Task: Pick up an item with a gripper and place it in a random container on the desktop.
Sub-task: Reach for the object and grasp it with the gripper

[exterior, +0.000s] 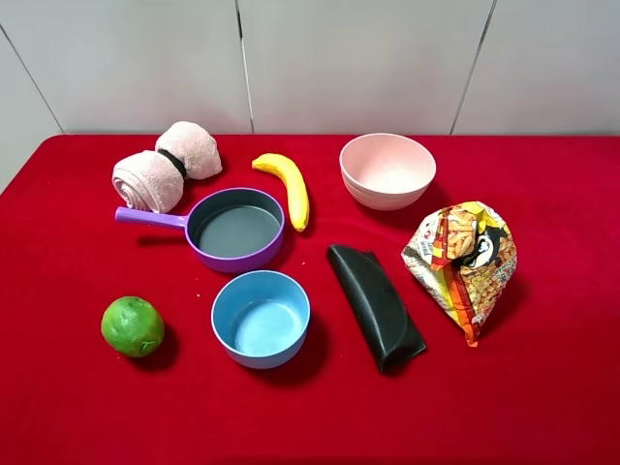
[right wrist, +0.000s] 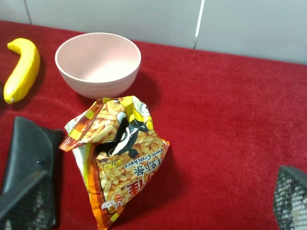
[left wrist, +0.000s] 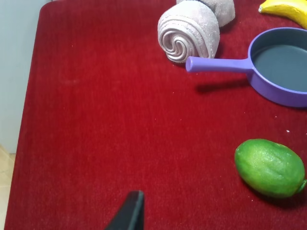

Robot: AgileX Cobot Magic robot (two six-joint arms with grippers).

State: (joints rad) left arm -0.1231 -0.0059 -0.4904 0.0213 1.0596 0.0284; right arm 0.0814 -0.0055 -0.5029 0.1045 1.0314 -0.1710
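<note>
The foil snack bag point(exterior: 462, 263), printed yellow, orange and red with a cartoon figure, lies on the red desktop point(exterior: 542, 387) at the right, in front of the pink bowl. It also shows in the right wrist view point(right wrist: 117, 160). My right gripper point(right wrist: 158, 206) is open and empty, its fingers point(right wrist: 24, 201) wide apart, high above the desktop. The purple pan point(exterior: 235, 229) with a grey inside stands left of centre and shows in the left wrist view point(left wrist: 283, 64). Only one fingertip of my left gripper point(left wrist: 129, 213) shows, over bare cloth near the lime. Neither arm shows in the exterior high view.
A pink bowl point(exterior: 387, 170) and a banana point(exterior: 289, 186) sit at the back. A rolled pink towel point(exterior: 165, 167) lies by the pan's handle. A blue bowl point(exterior: 261, 318), a lime point(exterior: 133, 326) and a black pouch point(exterior: 376, 305) lie toward the front.
</note>
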